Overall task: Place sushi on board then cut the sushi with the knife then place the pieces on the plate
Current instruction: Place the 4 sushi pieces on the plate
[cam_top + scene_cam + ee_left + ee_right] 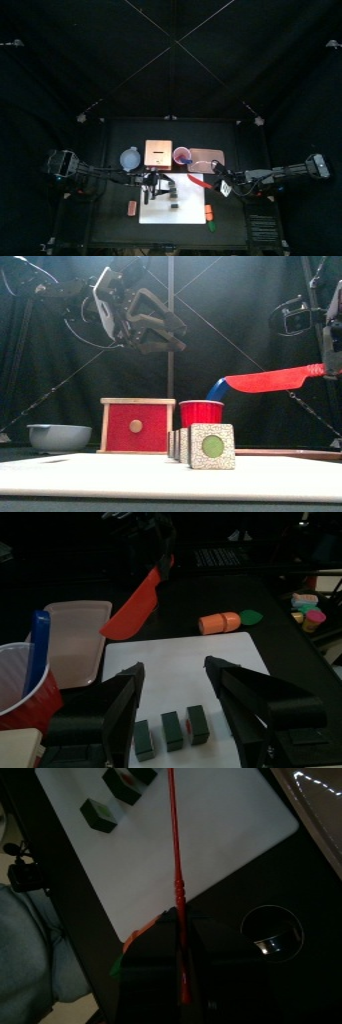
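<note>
Sushi roll [167, 732], four dark green blocks in a row, sits on the white cutting board [120, 474]. Left gripper [174, 670] hovers above it, jaws apart and empty. Right gripper [178, 933] is clamped on a red knife [274, 379], held in the air to the right.

You see dark green toy sushi blocks [207, 446] with a speckled cream end face and green centre, a plain white cutting board [107, 471], and a red plastic toy knife [274, 379].
</note>
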Available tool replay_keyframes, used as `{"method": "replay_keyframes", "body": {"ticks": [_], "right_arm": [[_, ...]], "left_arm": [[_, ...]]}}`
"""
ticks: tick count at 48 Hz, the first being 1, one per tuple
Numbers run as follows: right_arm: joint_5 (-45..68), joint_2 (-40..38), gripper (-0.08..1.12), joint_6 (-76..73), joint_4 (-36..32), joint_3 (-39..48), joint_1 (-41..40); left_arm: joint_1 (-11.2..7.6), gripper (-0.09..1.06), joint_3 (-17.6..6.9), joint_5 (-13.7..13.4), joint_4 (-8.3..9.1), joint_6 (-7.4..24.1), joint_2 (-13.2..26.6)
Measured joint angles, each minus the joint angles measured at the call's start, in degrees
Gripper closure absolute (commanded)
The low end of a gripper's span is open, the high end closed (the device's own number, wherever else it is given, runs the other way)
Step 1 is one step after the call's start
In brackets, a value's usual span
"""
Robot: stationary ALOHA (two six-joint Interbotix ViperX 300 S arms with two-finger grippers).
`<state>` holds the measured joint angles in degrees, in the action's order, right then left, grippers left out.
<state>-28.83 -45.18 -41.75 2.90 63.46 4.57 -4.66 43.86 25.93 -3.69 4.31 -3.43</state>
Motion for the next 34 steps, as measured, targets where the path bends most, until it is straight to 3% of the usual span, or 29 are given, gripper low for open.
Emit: {"method": "replay_keyframes", "body": {"ticks": [22, 34], "right_arm": [[-0.44, 1.76, 0.3, -0.09, -0.18, 0.09, -0.26], [1.41, 3.69, 0.29, -0.09, -2.9, -1.58, -0.35]], "left_arm": [[0.0, 0.09, 0.53, 0.09, 0.0, 0.0, 0.0], [0.0, 0.09, 1.05, 0.09, 0.0, 0.0, 0.0]]}}
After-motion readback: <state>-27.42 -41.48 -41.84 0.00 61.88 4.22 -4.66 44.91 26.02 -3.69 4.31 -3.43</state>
